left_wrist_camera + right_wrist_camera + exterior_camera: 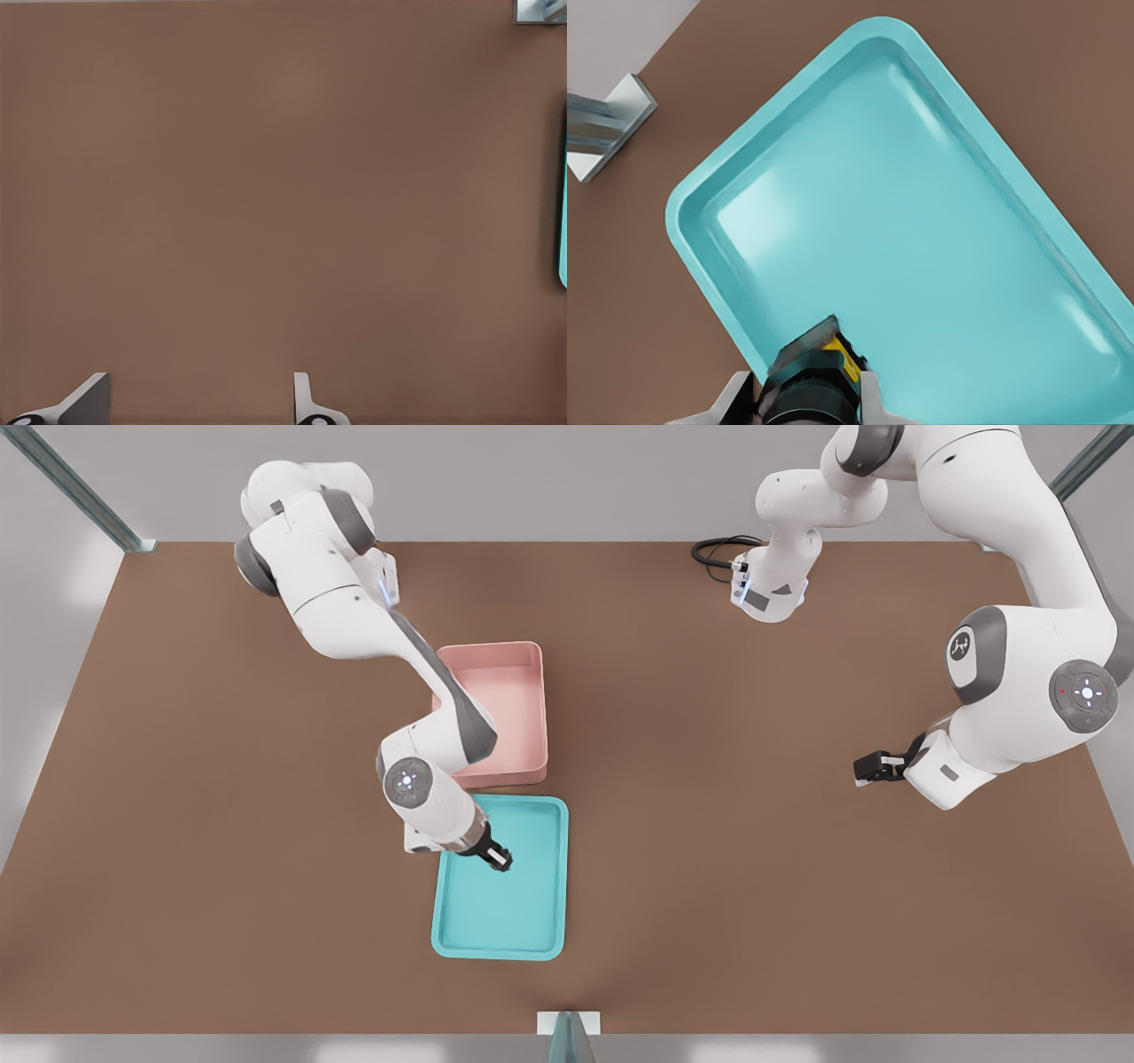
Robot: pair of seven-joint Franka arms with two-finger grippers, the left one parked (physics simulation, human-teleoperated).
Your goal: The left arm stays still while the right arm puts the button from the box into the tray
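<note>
My gripper [499, 858] hangs over the back half of the teal tray [505, 908]. It is shut on the button [840, 356], whose yellow cap shows between the dark fingers [806, 347] in the right wrist view. That view looks down on the tray [921, 239], and its floor is bare. The pink box [512, 704] stands right behind the tray, partly covered by my forearm; the part of its inside that shows holds nothing. A sliver of the tray [563, 221] also appears in the left wrist view.
The parked arm [1019, 691] stands at the front view's right, well away from the tray. A black cable [718, 553] lies at the table's back edge. A metal post [568, 1032] rises at the front edge, near the tray's short side.
</note>
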